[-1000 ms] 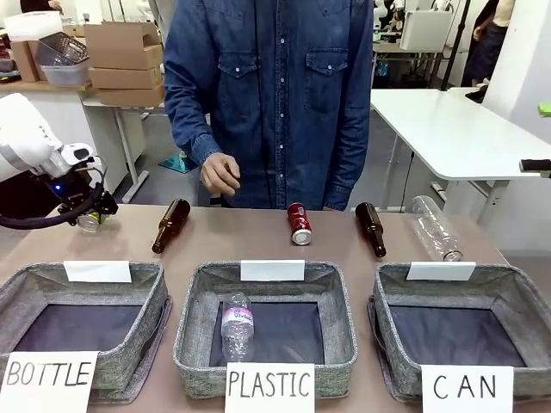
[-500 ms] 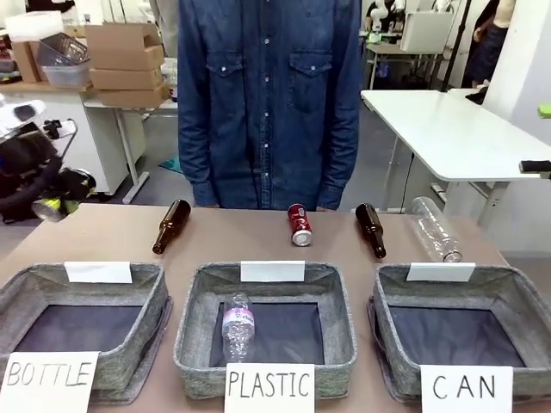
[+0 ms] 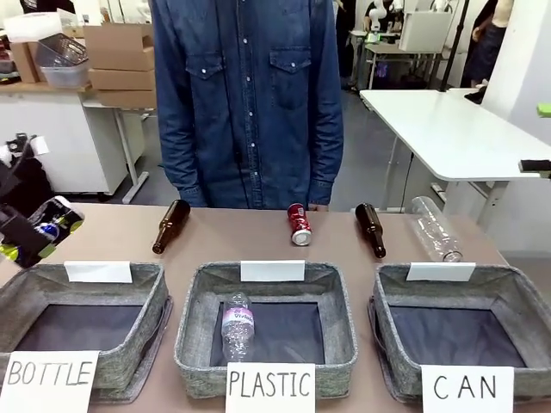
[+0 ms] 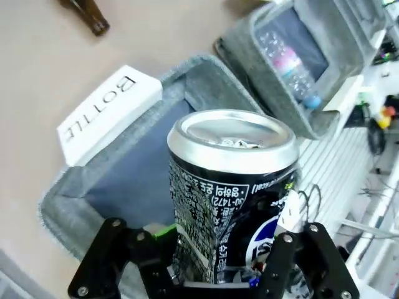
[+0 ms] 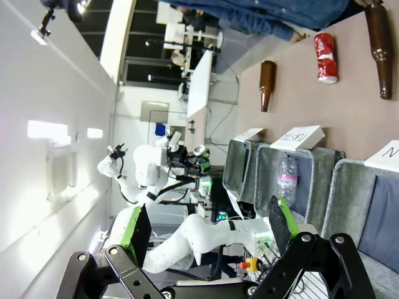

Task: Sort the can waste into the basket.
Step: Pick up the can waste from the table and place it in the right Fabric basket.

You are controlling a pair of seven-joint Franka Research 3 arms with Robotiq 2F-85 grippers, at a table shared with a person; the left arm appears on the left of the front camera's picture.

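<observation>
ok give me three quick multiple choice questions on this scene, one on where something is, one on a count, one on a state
1. Where is the red can?
A. on the table, beyond the PLASTIC basket
B. inside that basket
C. held in the left fingers

2. How many brown bottles lie on the table?
A. one
B. three
C. two

3. What are the left fingers doing?
A. standing open
B. shut on the dark can
C. shut on a brown bottle

Answers:
1 A, it lies on its side on the bare tabletop at the far side.
2 C, one lies left of the red can and one right of it.
3 B, the left wrist view shows the dark can clamped between them.
</observation>
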